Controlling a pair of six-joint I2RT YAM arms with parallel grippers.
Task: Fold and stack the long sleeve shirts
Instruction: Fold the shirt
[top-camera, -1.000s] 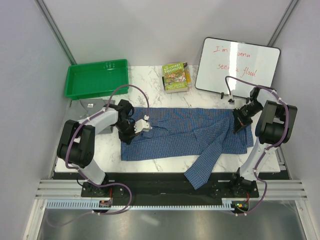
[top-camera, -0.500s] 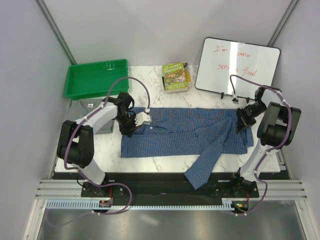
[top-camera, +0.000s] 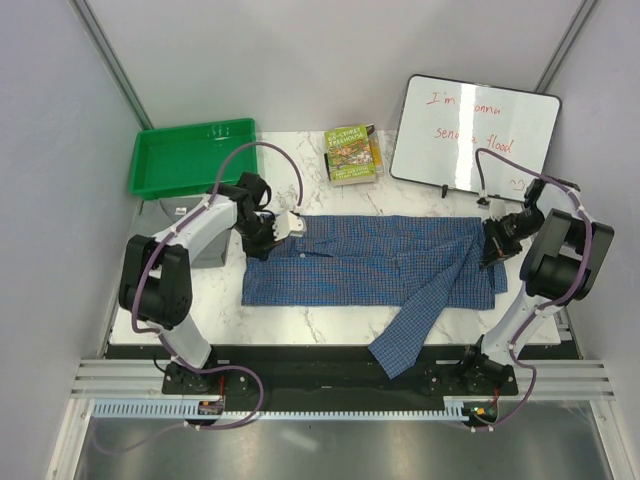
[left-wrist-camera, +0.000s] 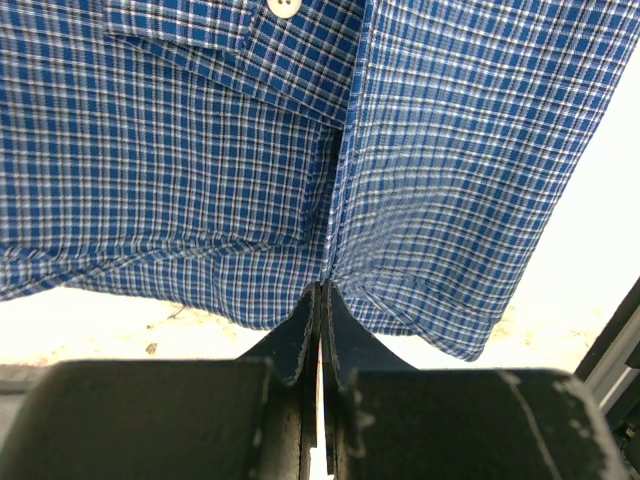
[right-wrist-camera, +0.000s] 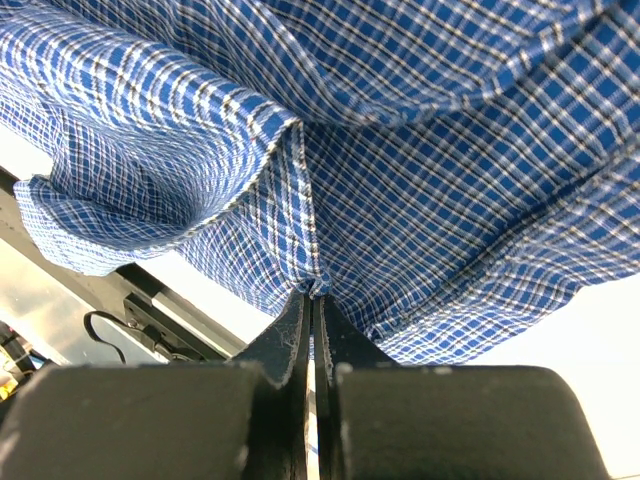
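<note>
While our left fingers and right fingers are pinched tight on its left and right ends, the blue fine-checked button-up cloth shirt lies spread across the white marble table, with one sleeve over the near edge. We judge folding well under way and stacking not started. A green plastic tray, a book and a whiteboard sit far back.

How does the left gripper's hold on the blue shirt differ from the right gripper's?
The left gripper pinches the blue shirt at its far left corner; the right gripper pinches its right end. Cloth ahead of the left gripper lies fairly flat, with a white button showing; cloth ahead of the right gripper is bunched into folds. Shared: both are shut on a thin cloth edge.
</note>
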